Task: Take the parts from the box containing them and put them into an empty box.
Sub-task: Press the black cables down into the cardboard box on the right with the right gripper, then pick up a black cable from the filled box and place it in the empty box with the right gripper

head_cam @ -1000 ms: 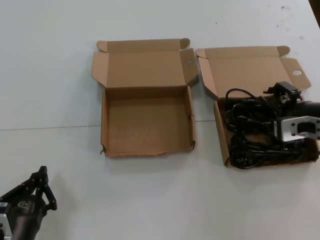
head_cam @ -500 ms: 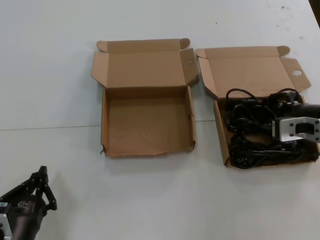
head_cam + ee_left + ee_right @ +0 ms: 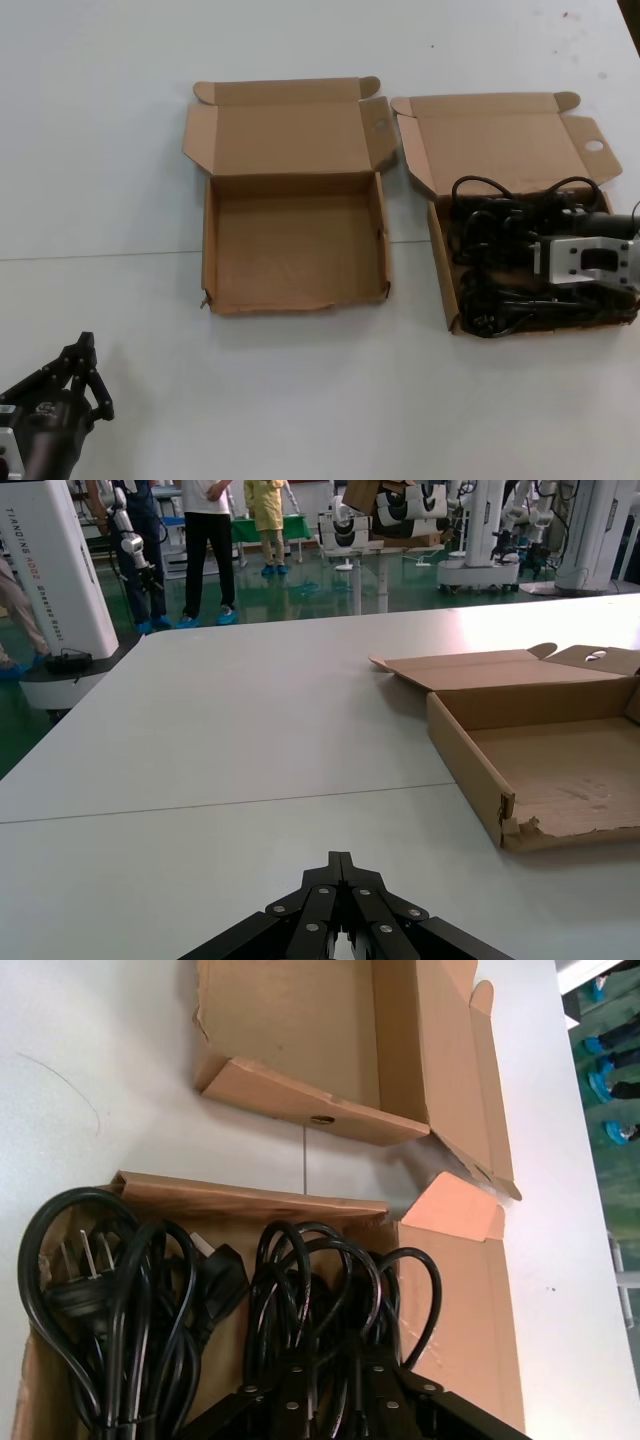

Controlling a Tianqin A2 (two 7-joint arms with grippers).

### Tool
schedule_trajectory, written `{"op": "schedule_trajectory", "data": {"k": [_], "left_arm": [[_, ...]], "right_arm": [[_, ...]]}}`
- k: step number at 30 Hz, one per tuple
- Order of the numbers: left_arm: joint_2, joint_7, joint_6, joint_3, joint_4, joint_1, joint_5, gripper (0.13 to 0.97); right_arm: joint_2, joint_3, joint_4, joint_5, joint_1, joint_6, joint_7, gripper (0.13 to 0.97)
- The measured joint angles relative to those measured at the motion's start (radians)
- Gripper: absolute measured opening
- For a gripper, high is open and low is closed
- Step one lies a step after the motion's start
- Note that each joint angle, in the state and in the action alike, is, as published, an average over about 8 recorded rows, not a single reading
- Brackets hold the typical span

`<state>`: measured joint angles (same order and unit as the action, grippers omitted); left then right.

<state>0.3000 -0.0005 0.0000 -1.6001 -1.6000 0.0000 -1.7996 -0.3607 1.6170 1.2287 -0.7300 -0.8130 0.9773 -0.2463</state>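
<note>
So the right tool (image 3: 330, 1385) was down in the box with the oval hole (image 3: 596, 146), right among the coiled black power cables (image 3: 500, 250); couldn't tell if it had closed on one. The torn-front box (image 3: 295, 250) sat beside it on the white bench (image 3: 300, 400). The left tool (image 3: 340, 865) was parked near the bench's front, tips together.

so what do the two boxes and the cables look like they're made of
Both the empty box and the box holding the cables look like plain brown cardboard, matte; the empty one's front wall is torn ragged like paperboard. The cables look like black rubber or plastic sheathing with a slight sheen, and one plug shows metal prongs.
</note>
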Motion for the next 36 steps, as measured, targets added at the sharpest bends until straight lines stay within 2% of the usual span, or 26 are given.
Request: {"op": "schedule_trajectory", "data": {"k": [9, 18, 36], "left_arm": [[0.000, 0.000, 0.000, 0.000, 0.000, 0.000, 0.000, 0.156], [0.000, 0.000, 0.000, 0.000, 0.000, 0.000, 0.000, 0.156], [0.000, 0.000, 0.000, 0.000, 0.000, 0.000, 0.000, 0.156]], "right_arm": [[0.005, -0.006, -0.009, -0.010, 0.001, 0.000, 0.000, 0.173], [0.004, -0.023, 0.027, -0.011, 0.006, 0.024, 0.000, 0.159], [0.074, -0.190, 0.275, 0.049, 0.016, 0.236, 0.000, 0.159]]}}
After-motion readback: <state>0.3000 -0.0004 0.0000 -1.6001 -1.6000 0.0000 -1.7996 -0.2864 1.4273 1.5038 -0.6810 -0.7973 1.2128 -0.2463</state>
